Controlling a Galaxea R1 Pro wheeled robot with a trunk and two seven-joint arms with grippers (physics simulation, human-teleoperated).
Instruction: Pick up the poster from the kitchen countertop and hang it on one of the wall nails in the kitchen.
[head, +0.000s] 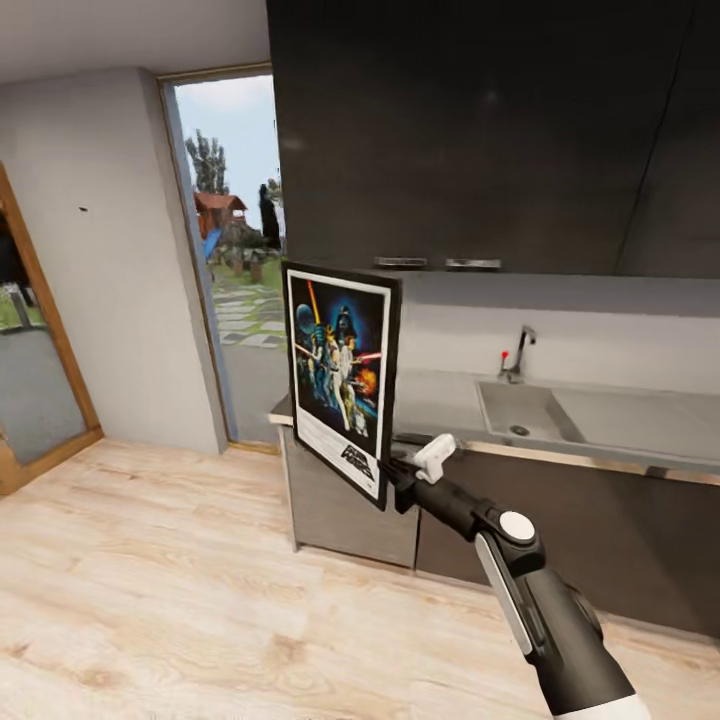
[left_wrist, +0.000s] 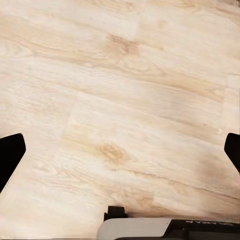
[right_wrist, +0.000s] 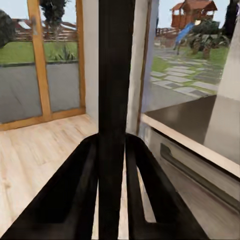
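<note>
Right gripper (head: 398, 478) clamped the poster (head: 340, 375) upright at its side edge, fingers mostly hidden behind frame; countertop (head: 440, 400) at 3 o'clock. Left gripper (left_wrist: 120, 150) spread wide over floor (left_wrist: 120, 90), tips cut off.

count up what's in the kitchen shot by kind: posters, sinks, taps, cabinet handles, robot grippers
posters: 1, the poster held upright in the right gripper
sinks: 1, the sink set in the kitchen countertop
taps: 1, the tap
cabinet handles: 2, left handle and right handle
grippers: 1, the right gripper
total: 6
</note>
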